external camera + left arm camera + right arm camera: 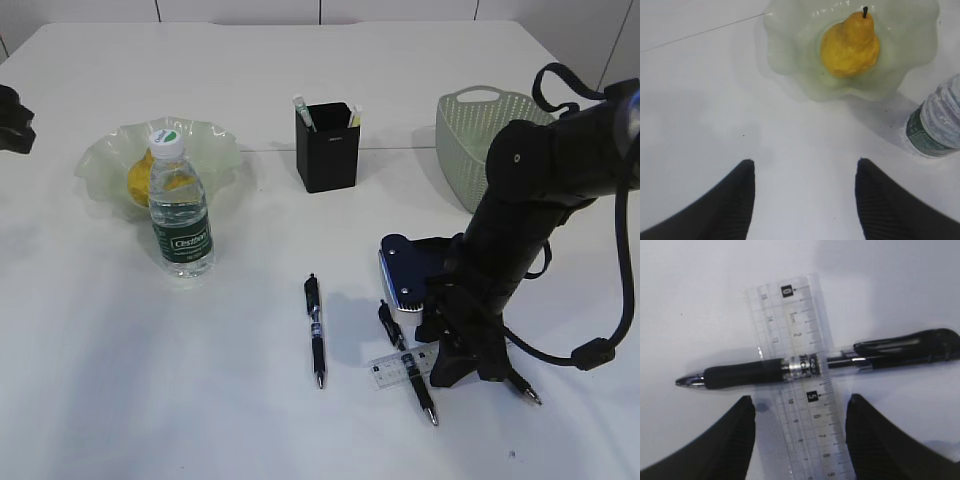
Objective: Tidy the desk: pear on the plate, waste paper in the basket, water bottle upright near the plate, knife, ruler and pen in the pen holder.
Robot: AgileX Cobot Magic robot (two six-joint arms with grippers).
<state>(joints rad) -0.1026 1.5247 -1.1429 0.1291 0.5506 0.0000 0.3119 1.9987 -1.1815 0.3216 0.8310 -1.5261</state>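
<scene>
Ruler (799,375) lies flat on the desk (300,430) over a black pen (805,365), crossing it, the right gripper (800,432) poised over it with fingers spread, grasping nothing. Beyond the ruler stands the pen holder (324,146); the left gripper (805,200) hangs released near the plate (790,50) holding the pear (850,45)

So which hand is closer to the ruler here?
Right. The right hand hangs open just over the ruler, which lies across a pen. The left hand is far off by the plate.
</scene>
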